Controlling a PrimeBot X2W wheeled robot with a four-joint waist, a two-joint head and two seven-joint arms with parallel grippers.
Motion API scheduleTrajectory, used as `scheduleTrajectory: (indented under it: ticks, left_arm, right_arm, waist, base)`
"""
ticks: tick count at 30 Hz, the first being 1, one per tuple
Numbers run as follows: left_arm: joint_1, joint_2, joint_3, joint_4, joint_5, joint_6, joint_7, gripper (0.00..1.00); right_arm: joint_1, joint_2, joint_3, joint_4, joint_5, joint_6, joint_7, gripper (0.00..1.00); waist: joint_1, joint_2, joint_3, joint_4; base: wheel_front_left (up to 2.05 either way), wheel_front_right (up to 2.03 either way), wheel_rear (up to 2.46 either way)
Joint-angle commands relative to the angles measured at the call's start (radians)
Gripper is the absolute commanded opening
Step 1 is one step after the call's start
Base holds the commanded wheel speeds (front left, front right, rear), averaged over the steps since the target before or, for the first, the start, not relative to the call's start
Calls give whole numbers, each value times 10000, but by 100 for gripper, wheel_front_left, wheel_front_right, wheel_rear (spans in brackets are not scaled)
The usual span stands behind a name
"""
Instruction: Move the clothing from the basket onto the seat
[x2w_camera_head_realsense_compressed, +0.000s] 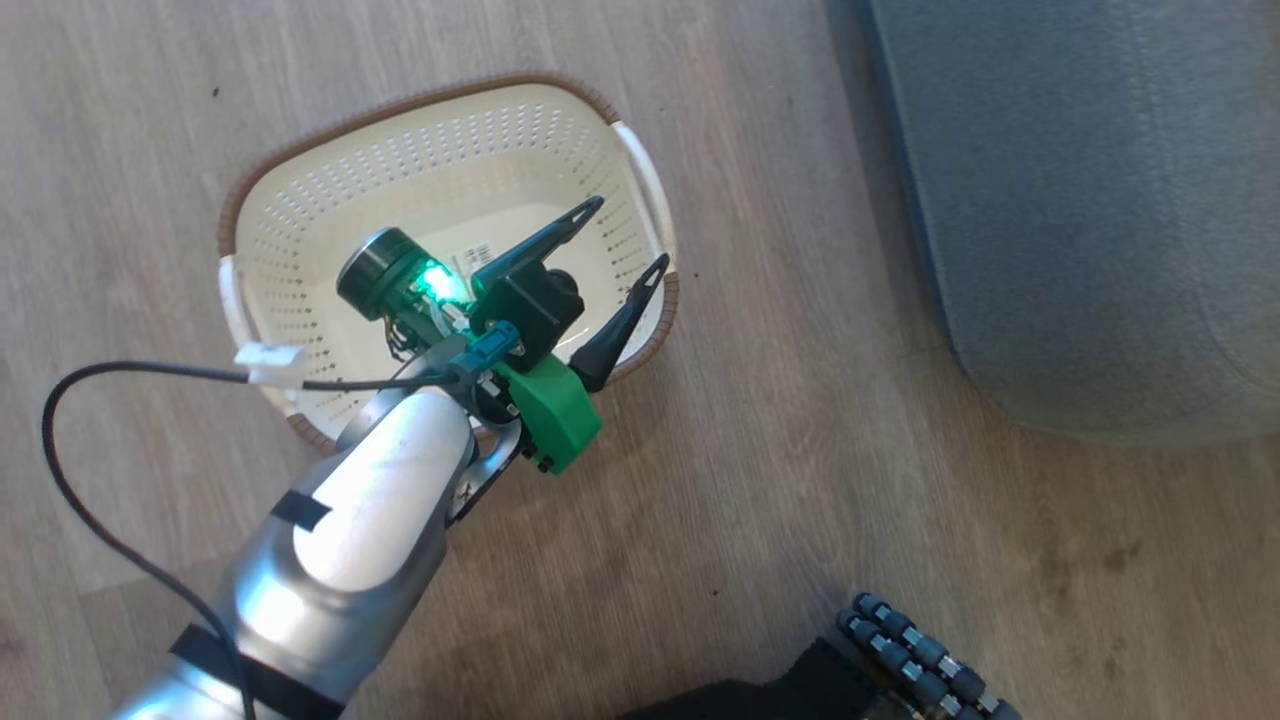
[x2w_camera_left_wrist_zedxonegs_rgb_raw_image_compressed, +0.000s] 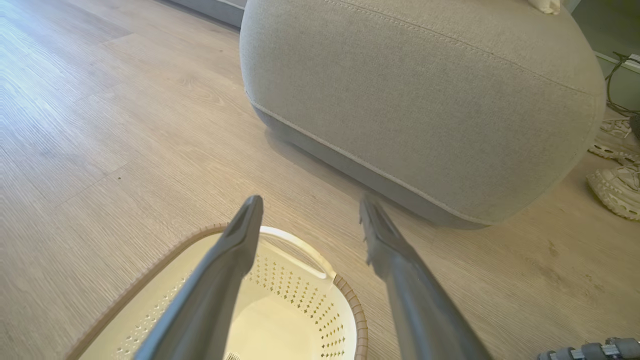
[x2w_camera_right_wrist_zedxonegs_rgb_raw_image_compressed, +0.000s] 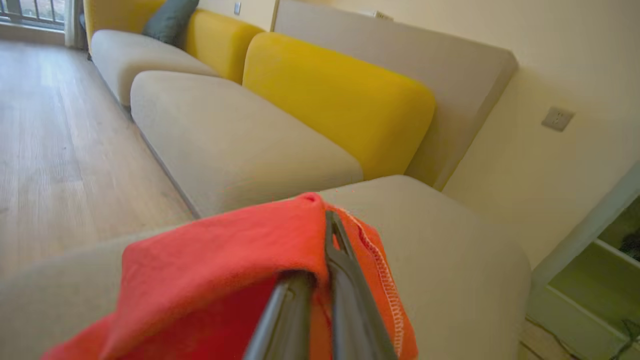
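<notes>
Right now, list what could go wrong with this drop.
The red garment drapes over the shut right gripper, so it may cling when the jaws open. It hangs near the edge of the seat and could slide to the floor. The open left gripper over the basket could hook its rim.

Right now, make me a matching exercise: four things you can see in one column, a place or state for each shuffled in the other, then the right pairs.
Column one
1. cream perforated plastic basket
2. left end effector
3. right end effector
4. soft red fabric garment

Column two
A. shut on cloth
B. standing on the wooden floor
C. open, above the basket
D. held up, grey upholstered seat cushion behind it

Pairs: 1-B, 2-C, 3-A, 4-D
</notes>
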Motion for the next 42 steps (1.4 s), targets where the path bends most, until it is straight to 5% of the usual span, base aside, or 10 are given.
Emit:
scheduleTrajectory:
  ticks: [1, 3, 4, 11, 22, 34, 42]
  left_arm:
    - [-178, 87, 205, -376, -12, 5, 7, 100]
    - [-141, 50, 172, -325, -53, 9, -30, 100]
    - [-124, 36, 166, -290, -77, 13, -55, 100]
    - [26, -69, 268, 7, -310, 137, -292, 100]
    - [585, -160, 1044, 336, -935, 561, -566, 100]
    - [1805, 38, 2612, -168, -1232, 947, -584, 100]
    - [2785, -36, 3792, -401, -1132, 1060, -585, 100]
  right_arm:
    - [539, -206, -264, 75, -36, -4, -274, 11]
    - [968, -14, -324, 548, -6, -4, -587, 61]
    - [1185, 120, -312, 723, 53, -4, -745, 100]
    - [2702, 708, 749, 901, 873, -4, -1174, 100]
    - [6148, 1221, 2052, -2298, 2705, -4, -1186, 100]
    - [8097, 3069, 2530, -5127, 2055, -4, -1187, 100]
    - [8610, 3812, 3151, -5838, 1879, -4, -1188, 100]
  waist:
    - [-3, 0, -2, 94]
    - [-3, 0, -98, 125]
    - [-3, 0, -155, 126]
    - [-3, 0, -738, 148]
    - [-3, 0, -2055, 552]
    - [-3, 0, -3543, 1476]
    - [-3, 0, -4392, 2155]
  base:
    - [0, 0, 0]
    - [0, 0, 0]
    - [0, 0, 0]
    - [0, 0, 0]
    - [0, 0, 0]
    - [0, 0, 0]
    - [0, 0, 0]
